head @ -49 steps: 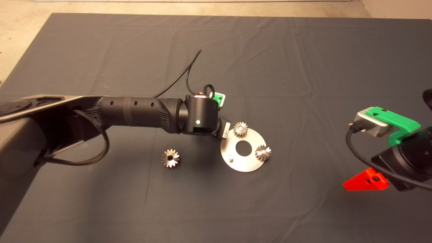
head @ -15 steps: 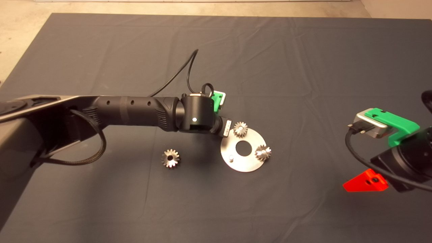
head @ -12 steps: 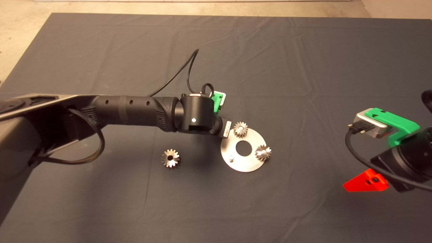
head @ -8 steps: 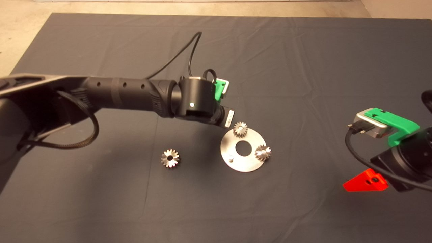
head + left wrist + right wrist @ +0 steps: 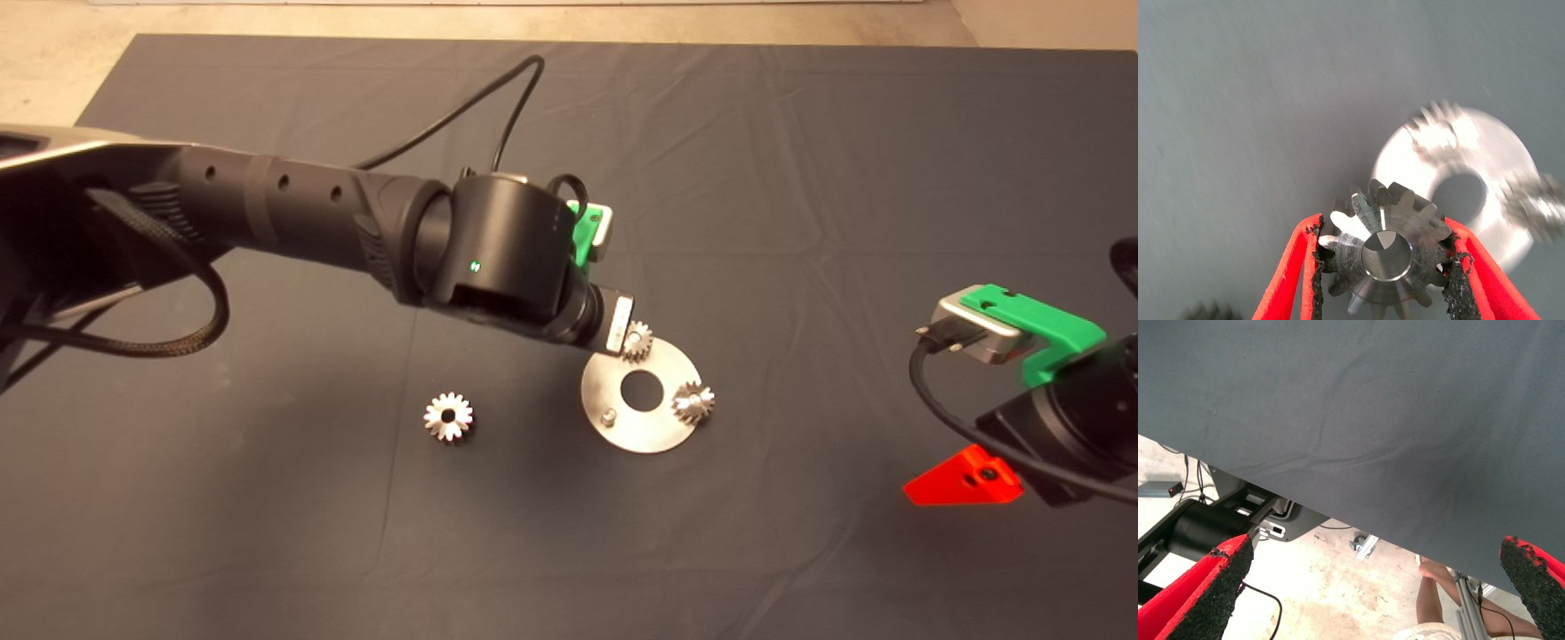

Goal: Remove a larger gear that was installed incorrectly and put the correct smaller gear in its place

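Your left gripper [image 5: 1385, 230] has its red fingers [image 5: 1295, 267] pinching the small gear [image 5: 1386, 257] by its teeth on two opposite sides. The gear lies flat between the pads with its centre hole facing up. Gripping it that way keeps the hole clear and level, which it needs to be if it is to drop onto a pin. The gear is off the mat [image 5: 800, 178] and hangs just beside the near rim of the round metal plate [image 5: 1501, 240].

On the plate, one pin [image 5: 609, 415] stands bare. That is probably where the held gear belongs. The other two spots are taken: a short-toothed gear [image 5: 637, 342] sits right under the wrist, half hidden by it, and a long-toothed gear [image 5: 693, 402] is on the far side of the plate's centre hole.

The big gear [image 5: 449, 416], the star-toothed one, lies flat on the mat well clear of the plate, so the removal looks done. What is left is to line the held gear up over the bare pin.

Your right gripper [image 5: 1378, 550] waits at the mat's edge with its fingers spread wide and nothing between them. Its view shows the floor and a person's leg [image 5: 1435, 600].
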`<state>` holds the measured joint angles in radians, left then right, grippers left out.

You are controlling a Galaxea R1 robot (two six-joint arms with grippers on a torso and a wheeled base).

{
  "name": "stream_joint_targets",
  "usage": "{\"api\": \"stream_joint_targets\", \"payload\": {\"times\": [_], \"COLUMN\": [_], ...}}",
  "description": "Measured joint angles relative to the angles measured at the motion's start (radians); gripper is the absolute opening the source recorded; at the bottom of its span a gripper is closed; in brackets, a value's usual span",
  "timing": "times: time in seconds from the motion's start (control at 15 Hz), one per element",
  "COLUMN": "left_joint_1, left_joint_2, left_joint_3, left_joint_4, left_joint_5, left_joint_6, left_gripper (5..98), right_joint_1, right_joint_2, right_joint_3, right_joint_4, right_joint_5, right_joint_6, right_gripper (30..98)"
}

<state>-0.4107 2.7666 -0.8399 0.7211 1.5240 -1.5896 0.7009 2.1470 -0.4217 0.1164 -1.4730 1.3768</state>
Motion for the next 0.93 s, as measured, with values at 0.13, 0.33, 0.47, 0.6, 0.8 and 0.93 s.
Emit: {"api": "stream_joint_targets", "payload": {"times": [0.13,0.33,0.47,0.6,0.8,0.93], "left_joint_1": [0.0,0.0,0.0,0.0,0.001,0.014], "left_joint_2": [-0.001,-0.005,-0.005,-0.002,0.013,0.017], "left_joint_3": [0.064,0.118,0.127,0.13,0.13,0.129], "left_joint_4": [0.0,0.0,0.0,0.0,0.003,0.007], "left_joint_5": [0.001,0.002,0.002,0.003,0.003,0.003], "left_joint_6": [-0.05,-0.097,-0.102,-0.108,-0.108,-0.108], "left_gripper": [34.4,34.2,34.1,34.0,33.9,33.9], "right_joint_1": [0.0,0.0,0.0,0.0,0.0,0.0], "right_joint_2": [0.0,0.0,0.0,0.0,0.0,0.0], "right_joint_3": [0.0,0.0,0.0,0.0,0.0,0.0], "right_joint_4": [0.0,0.0,0.0,0.0,0.0,0.0], "right_joint_5": [0.0,0.0,0.0,0.0,0.0,0.0], "right_joint_6": [0.0,0.0,0.0,0.0,0.0,0.0], "right_gripper": [97.9,97.9,97.9,97.9,97.9,97.9]}}
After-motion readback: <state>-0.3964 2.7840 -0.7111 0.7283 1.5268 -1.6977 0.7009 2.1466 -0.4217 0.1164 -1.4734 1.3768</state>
